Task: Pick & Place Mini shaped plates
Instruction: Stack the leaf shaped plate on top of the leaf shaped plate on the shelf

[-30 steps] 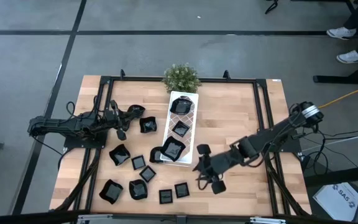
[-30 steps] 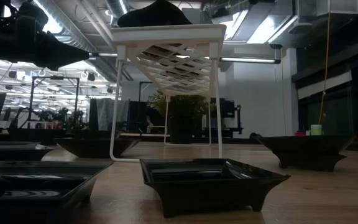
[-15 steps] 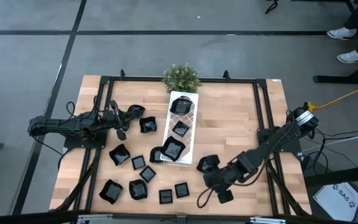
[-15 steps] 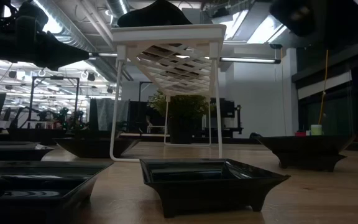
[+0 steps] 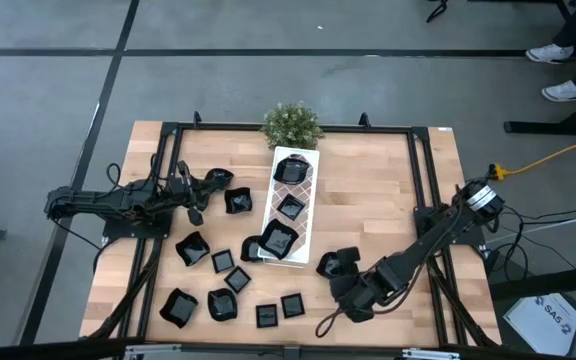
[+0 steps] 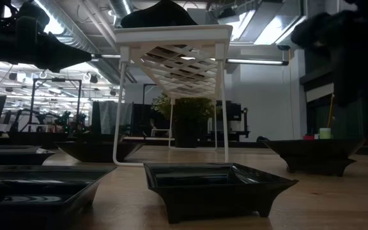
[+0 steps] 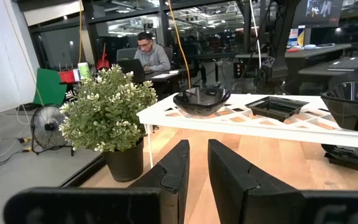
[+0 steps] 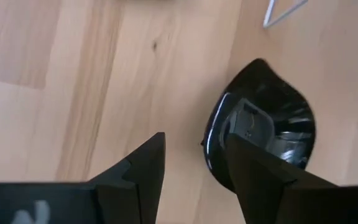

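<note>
Several glossy black mini plates [image 5: 222, 304] lie scattered on the wooden table left of and near the white lattice tray [image 5: 305, 190]. Three more sit on the tray, which stands on thin legs [image 6: 223, 96]. One wavy-edged plate [image 5: 340, 262] [image 8: 263, 124] rests on the table right of the tray's near end. My right gripper [image 8: 194, 146] is open right above that plate, with one finger [image 8: 253, 168] over its rim. My left gripper [image 7: 197, 155] waits at the table's left, its fingers almost together, pointing at the tray. My right gripper comes slanting down over the wavy-edged plate's rim [image 8: 213, 134], one finger on each side of that edge. I cannot tell whether either finger touches it. The plate lies flat on the table.
A small potted plant [image 5: 291, 123] stands at the tray's far end. A black frame [image 5: 423, 180] runs along the table's sides. Bare wood [image 5: 368, 190] lies right of the tray. A person [image 7: 149, 53] sits in the room beyond the table.
My right arm has swung toward the table's near edge and sunk lower, so its gripper now points at the plate beside the tray's near end. In the low view it has come in at the upper right. My left arm has kept still.
</note>
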